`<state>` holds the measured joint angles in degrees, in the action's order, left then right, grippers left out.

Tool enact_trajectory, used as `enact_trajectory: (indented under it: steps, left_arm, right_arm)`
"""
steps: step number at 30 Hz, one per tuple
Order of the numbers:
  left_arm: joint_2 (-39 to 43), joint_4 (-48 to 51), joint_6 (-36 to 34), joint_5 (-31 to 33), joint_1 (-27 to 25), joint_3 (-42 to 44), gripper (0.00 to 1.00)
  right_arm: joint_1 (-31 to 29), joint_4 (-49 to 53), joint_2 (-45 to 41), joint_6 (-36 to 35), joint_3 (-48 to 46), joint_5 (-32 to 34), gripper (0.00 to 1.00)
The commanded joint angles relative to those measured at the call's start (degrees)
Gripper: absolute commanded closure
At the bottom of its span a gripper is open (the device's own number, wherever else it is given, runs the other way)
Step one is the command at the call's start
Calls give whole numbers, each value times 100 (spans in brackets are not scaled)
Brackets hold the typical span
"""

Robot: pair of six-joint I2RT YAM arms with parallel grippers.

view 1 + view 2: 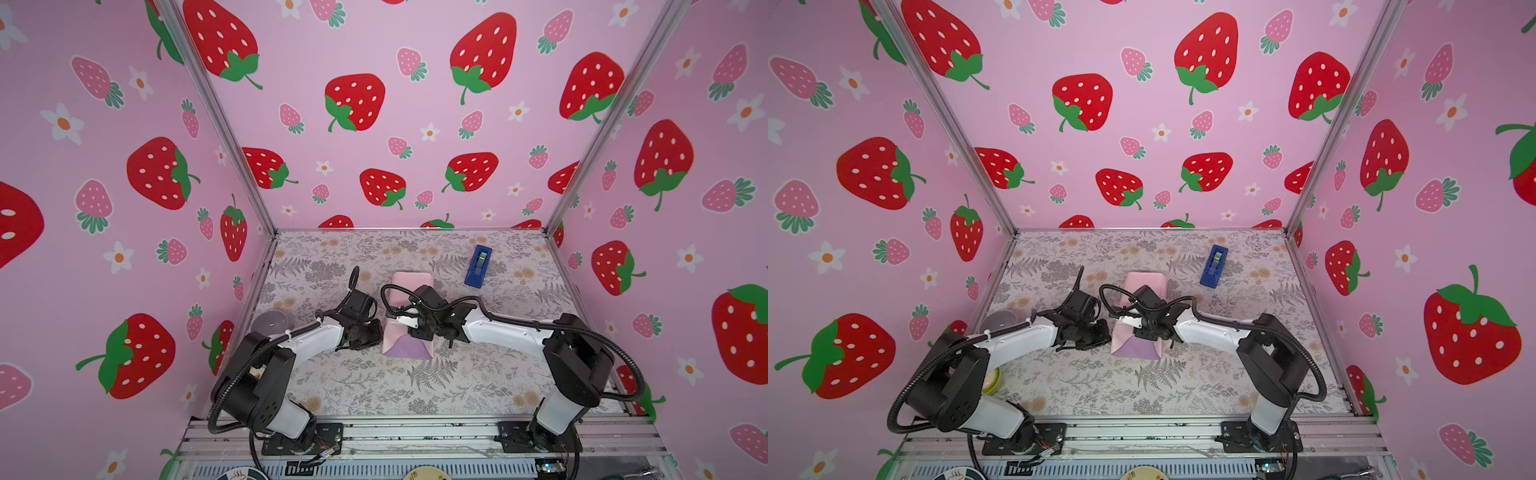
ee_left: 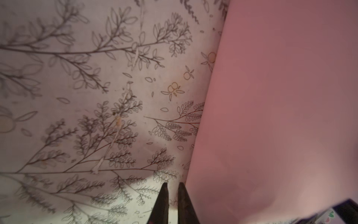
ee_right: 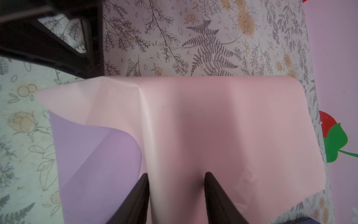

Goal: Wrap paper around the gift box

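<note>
The paper [image 1: 409,282] [image 1: 1144,282] lies mid-table, draped pink side up over a raised hump, with a lilac flap [image 1: 405,348] [image 3: 93,159] turned up at its near end. The gift box is hidden; I see no black surface. My right gripper [image 1: 415,328] [image 1: 1142,326] [image 3: 176,174] comes down onto the hump, its two fingers pressed against the pink paper [image 3: 213,116] on either side of the ridge. My left gripper [image 1: 376,334] [image 1: 1105,332] [image 2: 172,184] sits low just left of the paper [image 2: 280,106], its fingers almost together with nothing between them.
A blue tape dispenser [image 1: 478,266] [image 1: 1213,266] lies at the back right. A clear round lid [image 1: 270,322] [image 1: 998,322] sits by the left wall behind the left arm. Strawberry-print walls close three sides; a metal rail [image 1: 415,432] runs along the front.
</note>
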<state>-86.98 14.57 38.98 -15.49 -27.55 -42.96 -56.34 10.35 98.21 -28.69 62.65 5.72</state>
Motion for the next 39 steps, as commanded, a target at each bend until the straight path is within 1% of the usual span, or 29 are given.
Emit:
enact_trajectory:
  steps: [1, 8, 13, 21, 27, 39]
  left_arm:
    - [-38, -270, -116, -340, -112, -334, 87]
    - [-109, -259, -94, -317, -353, -454, 89]
    - [-260, -385, -19, -326, -432, -434, 89]
    - [-553, -1185, 426, -555, -466, -233, 89]
    - [-669, -2188, 1048, -786, -479, 106, 89]
    - [-991, -2911, 1485, -816, -506, 462, 89]
  right_arm:
    - [0, 129, 39, -66, 80, -107, 52]
    - [6, 129, 13, -41, 72, -97, 52]
    - [3, 125, 16, -23, 78, -104, 52]
    - [2, 121, 21, -1, 84, -106, 52]
    - [6, 107, 39, 26, 91, -132, 52]
    - [0, 116, -16, 63, 107, -158, 52]
